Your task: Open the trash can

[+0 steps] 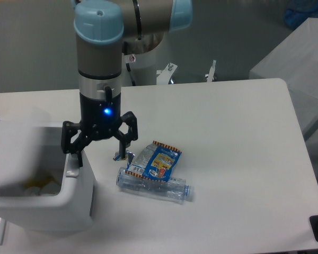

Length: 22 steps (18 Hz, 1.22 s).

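The trash can (pixel 69 209) is a boxy white bin at the table's front left. Its lid (pixel 16 143) is a pale blur swinging up, and yellowish contents (pixel 34 184) show inside. My gripper (pixel 100 153) hangs open over the bin's right edge. One finger (pixel 74 153) rests on the grey push-bar (pixel 71 168), while the other stands above the table beside the bin. Nothing is held between the fingers.
A crushed clear plastic bottle (pixel 153 188) lies on the white table (pixel 228 159) just right of the bin, with a colourful snack wrapper (pixel 155 161) on top of it. A grey box (pixel 302 58) stands off the table's right side.
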Each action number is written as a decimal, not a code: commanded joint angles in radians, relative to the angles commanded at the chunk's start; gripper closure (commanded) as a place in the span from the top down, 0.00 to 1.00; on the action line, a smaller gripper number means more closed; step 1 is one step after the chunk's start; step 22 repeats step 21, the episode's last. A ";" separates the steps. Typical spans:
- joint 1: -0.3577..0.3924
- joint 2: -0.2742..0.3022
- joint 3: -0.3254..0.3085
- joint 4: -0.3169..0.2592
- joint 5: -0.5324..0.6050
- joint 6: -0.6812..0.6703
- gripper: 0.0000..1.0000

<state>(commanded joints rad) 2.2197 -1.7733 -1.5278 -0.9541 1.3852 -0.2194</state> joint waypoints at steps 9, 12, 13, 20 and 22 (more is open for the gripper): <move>0.006 0.003 0.096 0.052 0.121 0.034 1.00; 0.037 0.005 0.126 0.048 0.166 0.141 1.00; 0.055 0.009 0.127 0.043 0.169 0.179 1.00; 0.133 0.038 0.117 -0.024 0.213 0.552 1.00; 0.143 0.043 0.115 -0.041 0.215 0.593 1.00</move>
